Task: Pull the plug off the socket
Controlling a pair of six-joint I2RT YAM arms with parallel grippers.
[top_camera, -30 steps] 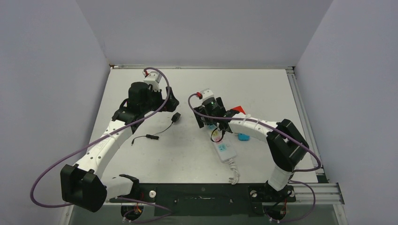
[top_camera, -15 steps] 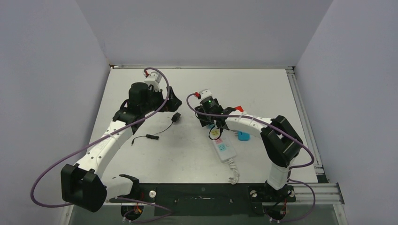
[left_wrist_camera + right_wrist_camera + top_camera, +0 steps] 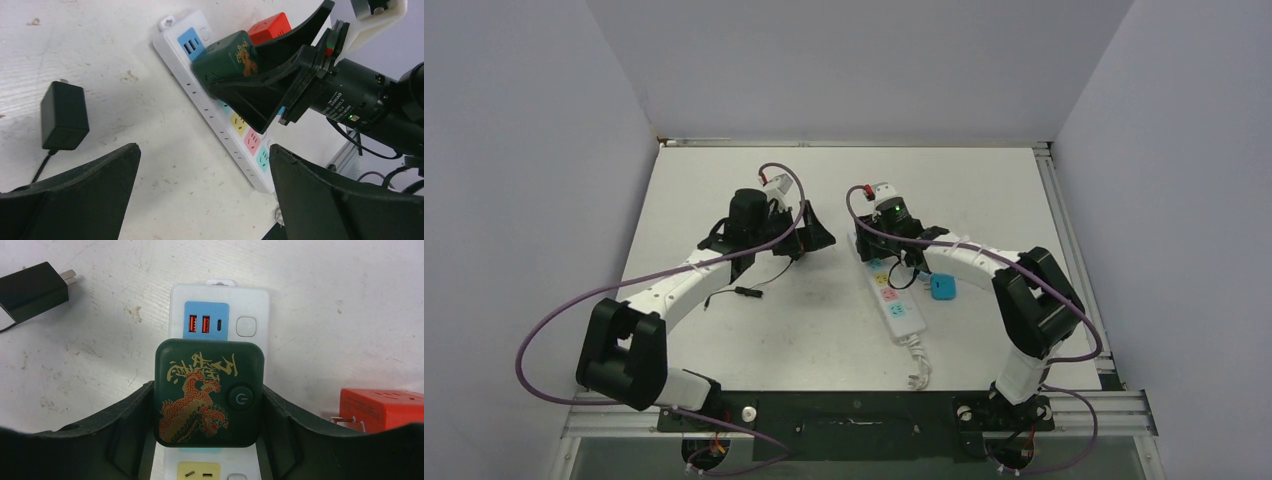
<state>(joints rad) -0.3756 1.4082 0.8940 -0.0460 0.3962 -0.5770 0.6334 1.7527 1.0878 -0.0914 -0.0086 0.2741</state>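
The socket, a long white power strip [image 3: 902,312] with pastel outlets, lies at mid-table and shows in the right wrist view [image 3: 220,300] and the left wrist view [image 3: 235,135]. A dark green plug with a gold and red dragon [image 3: 209,392] sits on its far outlet, just below the blue USB panel; it also shows in the left wrist view [image 3: 225,57]. My right gripper [image 3: 207,390] is shut on the plug, one finger pressed on each side; in the top view the right gripper [image 3: 886,250] is over the strip's far end. My left gripper [image 3: 202,150] is open and empty, just left of the strip [image 3: 816,238].
A black adapter [image 3: 64,116] with a thin black cable [image 3: 744,292] lies left of the strip. A red block [image 3: 385,407] lies right of the strip's far end. A small blue object [image 3: 942,289] lies right of the strip. The strip's white cord [image 3: 916,368] coils toward the near edge.
My left gripper has moved right, toward the strip. My right gripper has closed on the green plug. The strip has shifted slightly.
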